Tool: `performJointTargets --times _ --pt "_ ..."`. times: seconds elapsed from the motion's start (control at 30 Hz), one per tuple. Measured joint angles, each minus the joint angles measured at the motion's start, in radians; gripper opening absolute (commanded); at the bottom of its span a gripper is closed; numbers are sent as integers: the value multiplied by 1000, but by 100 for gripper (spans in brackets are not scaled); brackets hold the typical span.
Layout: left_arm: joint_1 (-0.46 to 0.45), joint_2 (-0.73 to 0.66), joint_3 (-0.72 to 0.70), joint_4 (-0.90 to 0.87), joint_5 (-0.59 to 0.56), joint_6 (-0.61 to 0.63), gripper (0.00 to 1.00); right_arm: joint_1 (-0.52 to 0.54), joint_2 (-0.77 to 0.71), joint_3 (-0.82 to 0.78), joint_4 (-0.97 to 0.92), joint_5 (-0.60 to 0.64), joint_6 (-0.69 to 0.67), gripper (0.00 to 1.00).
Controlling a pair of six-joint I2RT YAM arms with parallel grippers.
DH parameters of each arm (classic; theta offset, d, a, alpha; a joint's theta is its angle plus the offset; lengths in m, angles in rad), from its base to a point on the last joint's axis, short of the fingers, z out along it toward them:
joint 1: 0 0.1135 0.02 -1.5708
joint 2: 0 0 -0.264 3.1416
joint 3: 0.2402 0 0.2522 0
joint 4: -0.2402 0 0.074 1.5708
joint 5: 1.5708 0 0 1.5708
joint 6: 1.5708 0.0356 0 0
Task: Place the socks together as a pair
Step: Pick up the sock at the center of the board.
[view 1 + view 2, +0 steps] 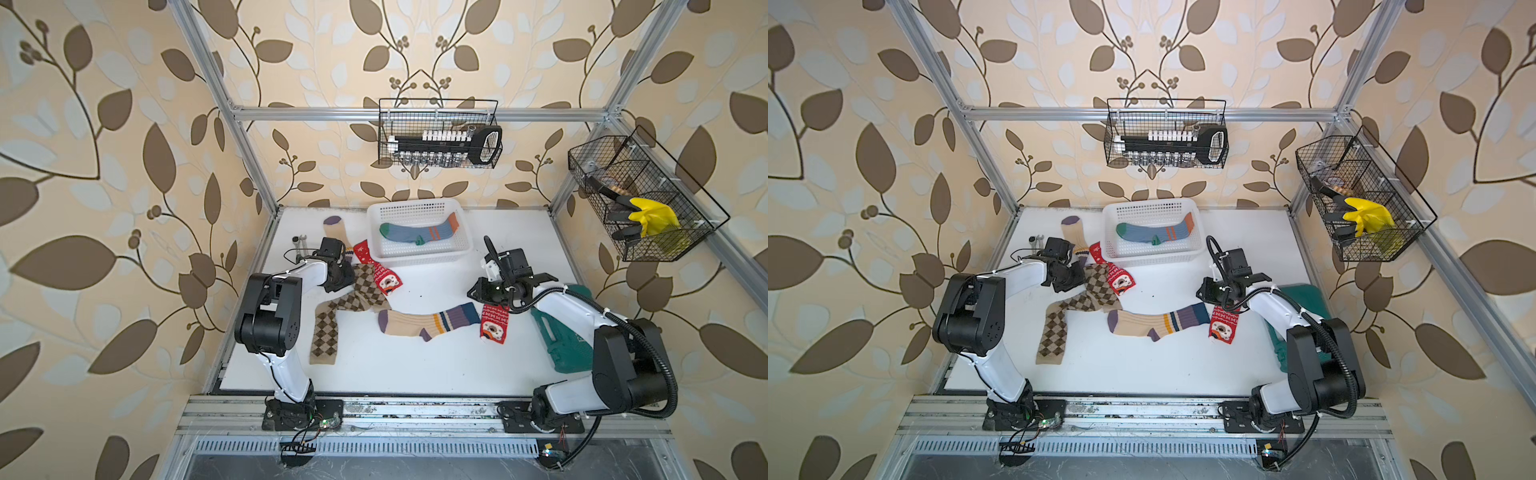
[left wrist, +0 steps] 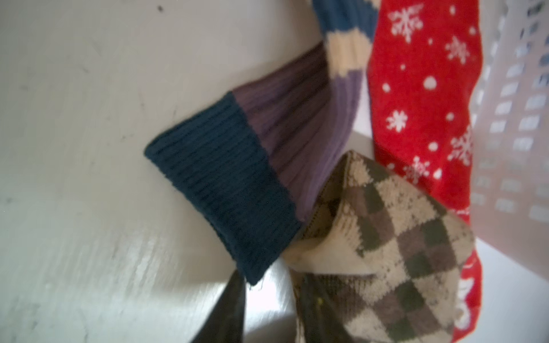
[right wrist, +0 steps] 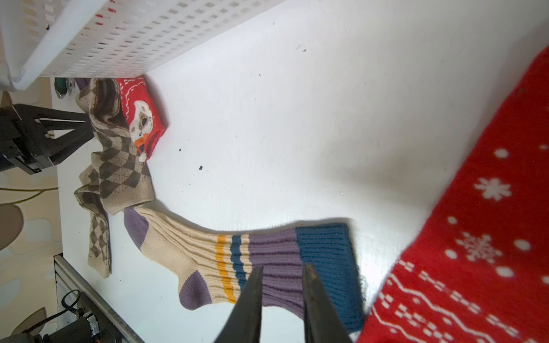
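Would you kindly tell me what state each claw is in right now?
Left claw: closing on a brown argyle sock.
Right claw: slightly open, holding nothing.

Red snowflake sock [image 1: 494,324]; brown argyle sock [image 1: 368,291]; white basket [image 1: 415,206].

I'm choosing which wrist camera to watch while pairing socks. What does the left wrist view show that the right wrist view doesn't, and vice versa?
Only left wrist: the navy-cuffed end of the beige sock beside the white basket, close up. Only right wrist: the second beige sock lying flat, toe to cuff, a second red sock, the left gripper at the argyle socks, and the right gripper, open and empty. Both: the basket, the argyle socks and the red Christmas sock beside it.
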Motion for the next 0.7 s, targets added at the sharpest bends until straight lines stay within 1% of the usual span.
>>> performJointTargets --times 0.13,0.37,0.47,0.6,0.63,0.7 --pt "0 13 19 1 27 8 0 0 0 0 5 -8 0 24" --pt "8 -2 2 13 31 5 0 0 0 -1 7 -15 0 21" --pt "35 -75 -68 31 23 -3 0 0 -2 -3 7 -16 0 20" --pt "115 -218 -145 40 -7 -25 0 0 -2 -5 7 -20 0 20" --pt "134 -241 -146 44 -17 -31 3 0 -2 -5 7 -23 0 20" --pt "159 -261 -138 62 -20 -42 31 0 -2 -5 7 -24 0 20"
